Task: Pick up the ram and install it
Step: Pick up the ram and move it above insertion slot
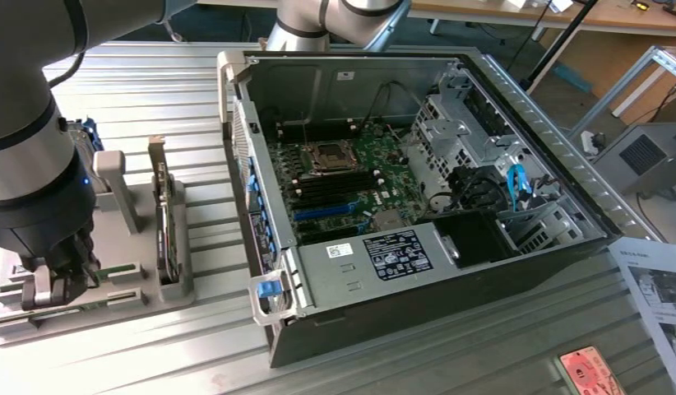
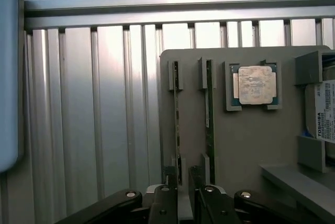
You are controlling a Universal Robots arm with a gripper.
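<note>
One arm (image 1: 25, 140), one gripper (image 1: 53, 288), down at the grey holder (image 1: 146, 303) on the exterior view's left, well apart from the one open computer case (image 1: 316, 288).

From the wrist view, counted on the holder: two thin green sticks standing on edge in parallel slots, the ram (image 2: 176, 124) and a second stick (image 2: 210, 109) just beside it. Also one processor (image 2: 256, 85) lying flat in its own recess next to them, and one hard drive (image 2: 325, 114) further along. Jaws part-way apart, one finger (image 2: 170, 182) on either side of the ram's near end, the gap wider than the stick and not clamped on it. Other finger standing between the two sticks.

From the exterior view, things beyond the wrist camera's reach: one motherboard (image 1: 366, 164) inside the case, one card with a metal bracket (image 1: 163, 222) upright in the holder, one printed sheet (image 1: 656, 280) and one red card (image 1: 588, 370) on the exterior view's right.
</note>
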